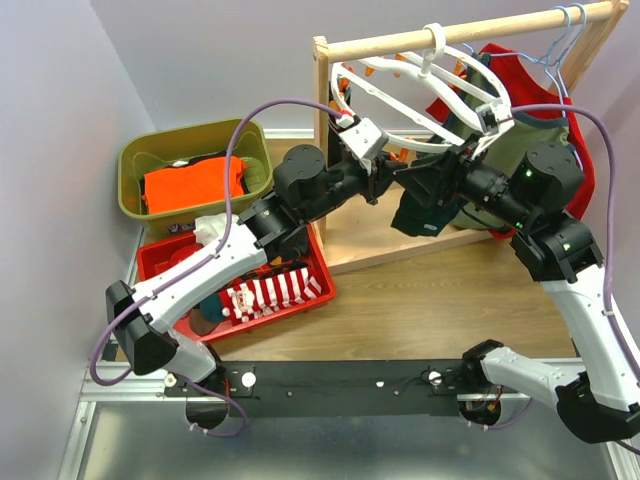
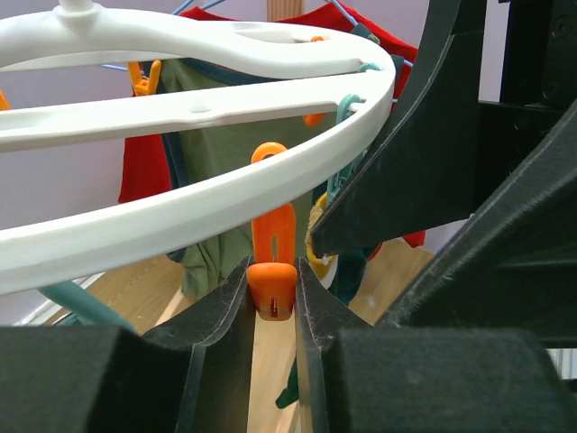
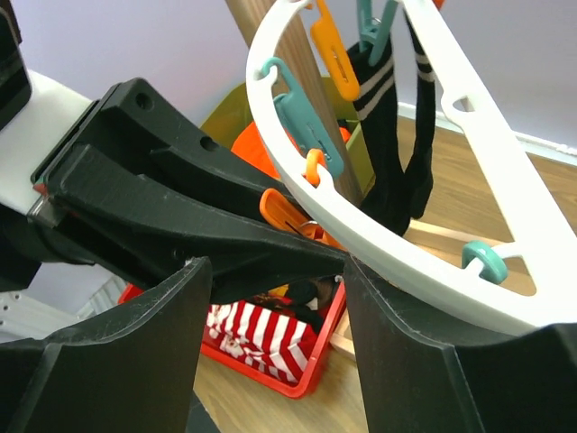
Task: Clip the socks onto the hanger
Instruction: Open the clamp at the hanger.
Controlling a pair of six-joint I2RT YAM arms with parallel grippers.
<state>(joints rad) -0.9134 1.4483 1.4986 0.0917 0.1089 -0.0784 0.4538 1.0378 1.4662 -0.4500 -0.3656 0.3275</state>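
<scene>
White-shelled, black-jointed robot arms
Lavender cables (image 1: 285, 101) are looping along the white-and-black left arm (image 1: 200, 275) and right arm (image 1: 590, 320); a small green light (image 1: 527, 172) is glowing on the right one's round black joint (image 1: 552, 172).

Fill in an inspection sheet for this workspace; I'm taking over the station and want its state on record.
Surface: wooden table, arms bolted at its near edge.
Job's things: white ring hanger hooked on the wooden rack; a dark sock hangs from it at a clip; a striped sock lies in the red basket.
Clutter: orange garment in the green bin; olive shirt and red shirt on the rack.
Pincers: left pincer shut on an orange clip of the hanger; right pincer open, close beside it.
Cables: left purple cable and right purple cable loop over the arms.
Surroundings: lavender walls.
</scene>
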